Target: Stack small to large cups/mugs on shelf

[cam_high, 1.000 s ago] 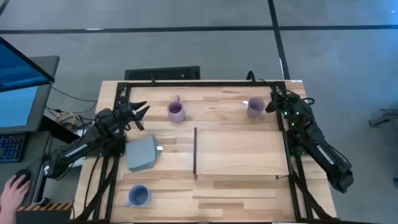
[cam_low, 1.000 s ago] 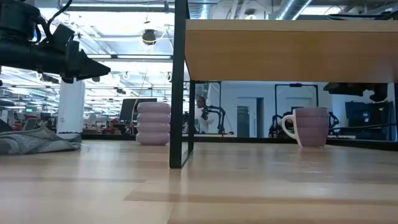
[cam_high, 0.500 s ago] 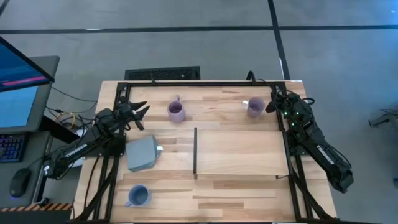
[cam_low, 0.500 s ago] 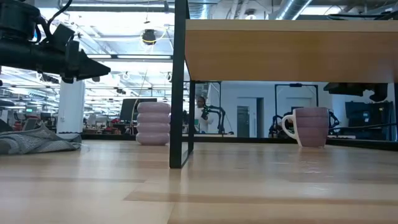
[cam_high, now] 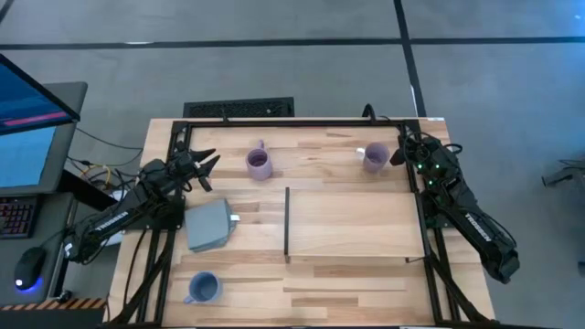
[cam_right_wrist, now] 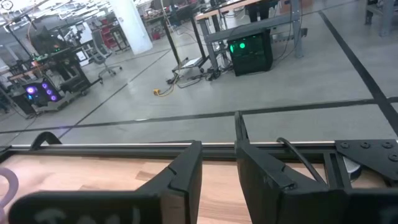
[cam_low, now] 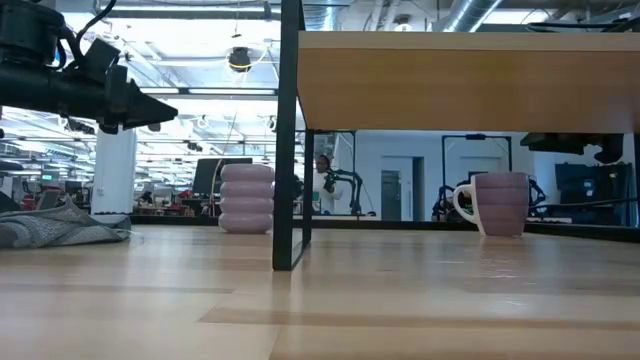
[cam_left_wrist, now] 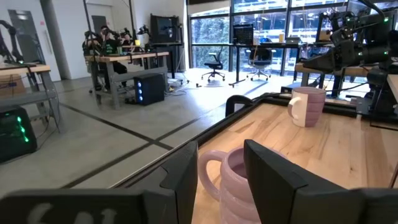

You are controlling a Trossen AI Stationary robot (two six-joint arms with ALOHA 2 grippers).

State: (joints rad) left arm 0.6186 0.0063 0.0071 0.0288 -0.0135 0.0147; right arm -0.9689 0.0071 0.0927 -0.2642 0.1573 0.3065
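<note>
Nothing shifting since a second ago; stacking not begun. Sitting off light-wood shelf panel: ribbed lavender mug, smooth lavender mug, blue-grey mug. Hovering empty, fingers apart: left gripper, right gripper.

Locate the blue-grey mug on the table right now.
In the high view the blue-grey mug stands alone at the table's near left corner, below the folded grey cloth and left of the shelf.

The right claw hangs over the far edge of the bench, its fingers parted and empty.
</note>
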